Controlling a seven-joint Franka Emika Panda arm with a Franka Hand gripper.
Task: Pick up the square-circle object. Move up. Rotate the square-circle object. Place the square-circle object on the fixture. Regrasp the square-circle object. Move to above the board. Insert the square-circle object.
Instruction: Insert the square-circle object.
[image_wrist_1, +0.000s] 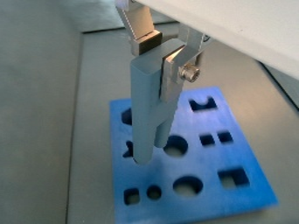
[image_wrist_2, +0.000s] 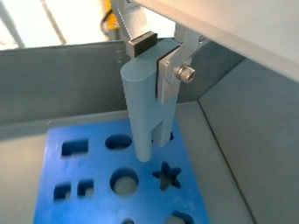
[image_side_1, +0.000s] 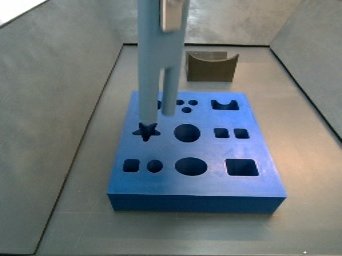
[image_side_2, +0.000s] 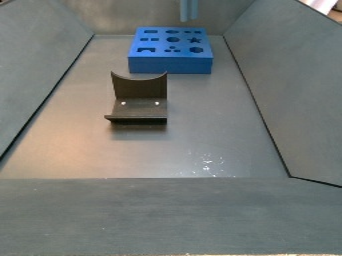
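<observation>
The gripper hangs vertical, fingers clamped.

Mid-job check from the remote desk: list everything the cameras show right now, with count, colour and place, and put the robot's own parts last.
board: one, bright blue slab with dark shaped holes, flat on the grey floor at one end of the enclosure.
fixture: one, dark olive-brown, standing on the floor apart from the board, nothing on it.
square-circle object: one, light blue-grey peg, held upright above the board, its lower end close over the board's holes in both wrist views; whether it has entered a hole cannot be told.
enclosure walls: grey, sloping up around the floor.
gripper: one, silver fingers with dark pads, above the board, clamped on the peg's upper part.
</observation>
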